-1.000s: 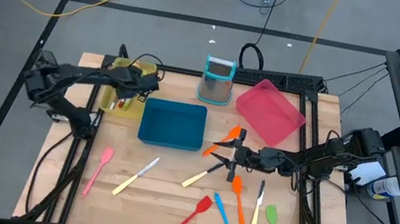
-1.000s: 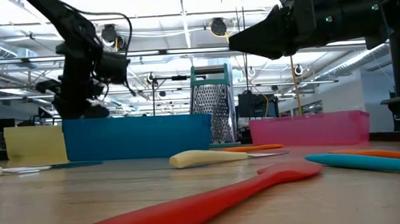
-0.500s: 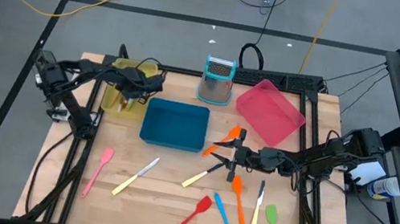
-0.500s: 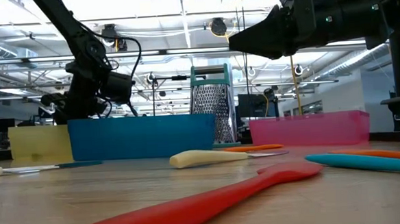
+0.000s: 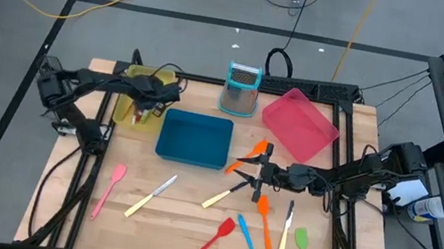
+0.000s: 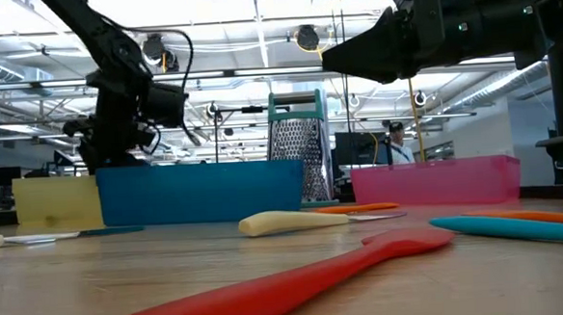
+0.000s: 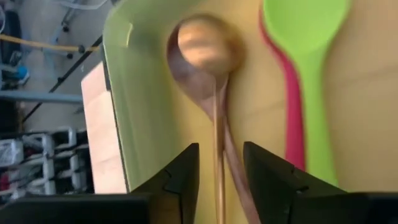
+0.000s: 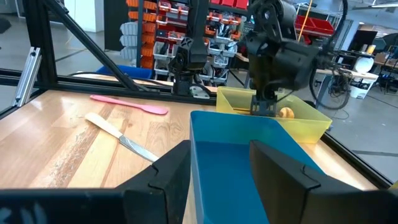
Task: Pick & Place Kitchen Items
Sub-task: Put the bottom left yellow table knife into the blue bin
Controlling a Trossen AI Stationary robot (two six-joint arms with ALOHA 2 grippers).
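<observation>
My left gripper (image 7: 221, 152) hangs open over the yellow tray (image 5: 128, 107), pointing steeply down. A wooden spoon (image 7: 208, 56) lies in the tray with its handle running between the fingers, apart from both. A green spoon (image 7: 308, 74) and a red one (image 7: 292, 124) lie beside it. My right gripper (image 5: 261, 169) waits open and level above the table's middle, facing the blue tray (image 8: 249, 162). Spatulas, knives and a green spoon lie on the table, among them a pink spatula (image 5: 109, 187), a cream-handled knife (image 5: 149, 197) and a red spatula (image 5: 212, 240).
The blue tray (image 5: 193, 136) sits next to the yellow one. A pink tray (image 5: 299, 124) and a metal grater (image 5: 241, 89) stand at the far side. Several utensils crowd the near right. A person (image 6: 397, 144) stands far back in the room.
My left gripper has stayed over the yellow tray and its wrist has rolled a little. My right arm has kept still.
</observation>
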